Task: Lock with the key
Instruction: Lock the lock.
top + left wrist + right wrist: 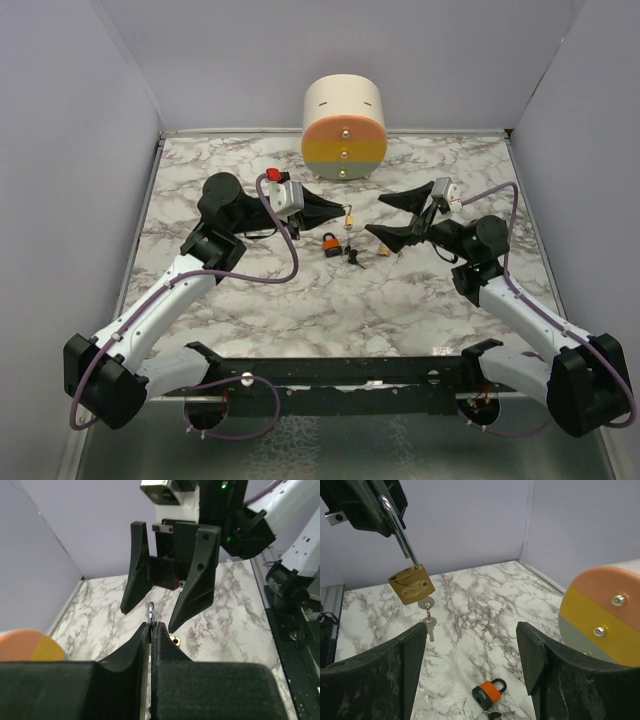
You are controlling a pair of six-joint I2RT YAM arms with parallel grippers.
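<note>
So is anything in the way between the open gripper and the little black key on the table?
No, nothing visible. The right gripper is open well above the key, with no object between them. The orange padlock lies on the key's far side, and the brass padlock hangs higher up in the left gripper.

Left end effector [151, 626] clamps silver loop [150, 611]; right end effector [149, 621] open opposite.
</note>
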